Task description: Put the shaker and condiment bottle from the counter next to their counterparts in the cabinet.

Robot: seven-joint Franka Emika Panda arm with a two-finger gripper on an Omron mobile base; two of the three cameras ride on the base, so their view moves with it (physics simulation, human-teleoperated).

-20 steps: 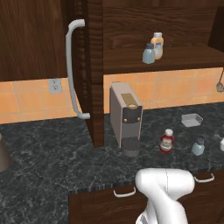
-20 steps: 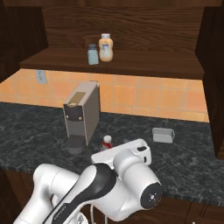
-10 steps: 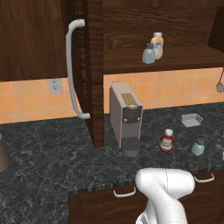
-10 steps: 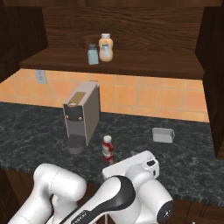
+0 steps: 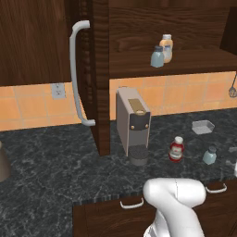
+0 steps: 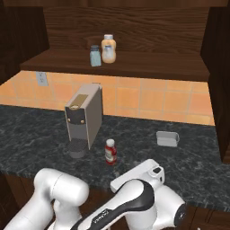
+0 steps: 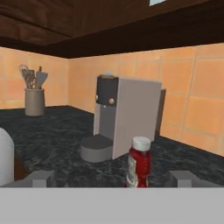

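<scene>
The condiment bottle [image 5: 176,149], red with a white cap, stands on the dark counter [image 5: 55,162] just right of the coffee machine; it shows too in the right base view [image 6: 110,152]. A pale blue-grey shaker [image 5: 209,156] stands further right near the counter's front edge. On the shelf of the open cabinet [image 5: 194,60] stand the counterparts, a matching shaker [image 5: 157,56] and a tan-orange bottle [image 5: 166,47]. In the hand view my gripper [image 7: 111,179] is open and holds nothing, with the condiment bottle [image 7: 139,162] a little ahead, right of centre between the fingertips [image 7: 41,178].
A grey coffee machine [image 5: 133,122] stands on the counter under the shelf's left end. A small clear tray [image 5: 202,127] lies behind the shaker. The cabinet door with its curved grey handle [image 5: 78,74] hangs open on the left. A utensil holder [image 7: 34,96] stands far off.
My arm has sunk lower in the right base view, uncovering the condiment bottle it partly hid. Bottle, shaker and shelf items have not moved.
</scene>
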